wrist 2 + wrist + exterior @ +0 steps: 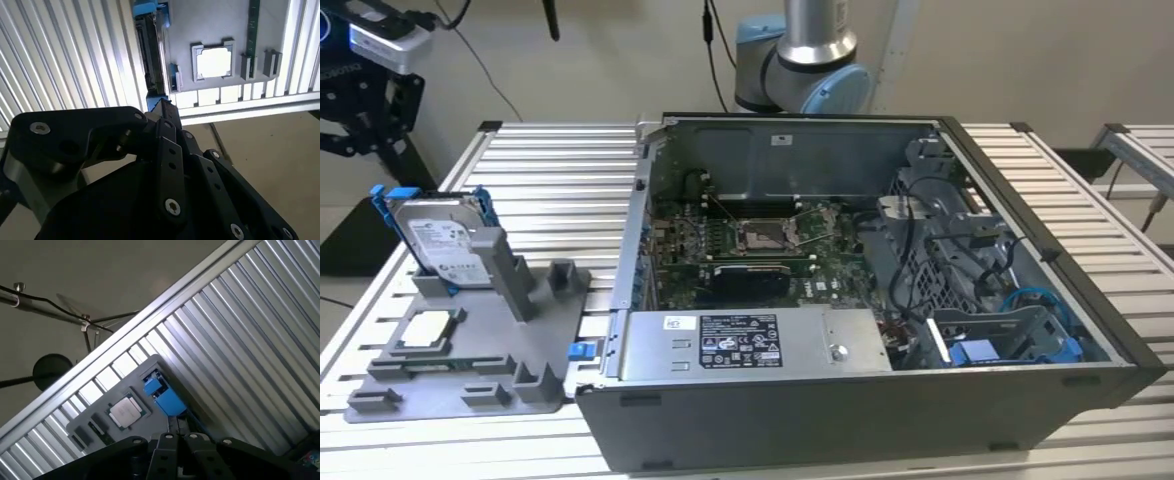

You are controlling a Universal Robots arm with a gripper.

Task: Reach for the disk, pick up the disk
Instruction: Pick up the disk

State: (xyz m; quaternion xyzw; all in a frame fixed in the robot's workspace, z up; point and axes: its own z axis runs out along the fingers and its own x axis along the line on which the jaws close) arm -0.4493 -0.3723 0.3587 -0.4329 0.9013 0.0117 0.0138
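Disk (435, 236) — upright (blue-railed) in holder (540, 340).

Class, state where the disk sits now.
The disk stands in the grey holder at the exterior view's left, near the chip, left of the case.

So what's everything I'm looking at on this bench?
disk: one, silver with blue rails, standing upright in the holder at the exterior view's left
holder: one, grey, on the table beside the computer case
chip: one, silver and square, lying flat in the holder
computer case: one, dark grey, open on top, circuit board inside, mid-table
box: one, grey with a white sticker, inside the case along its near wall
table: one, silver metal slats, under everything
arm: one, silver and pale blue, behind the case
gripper: one, black, aimed toward the disk, not holding it
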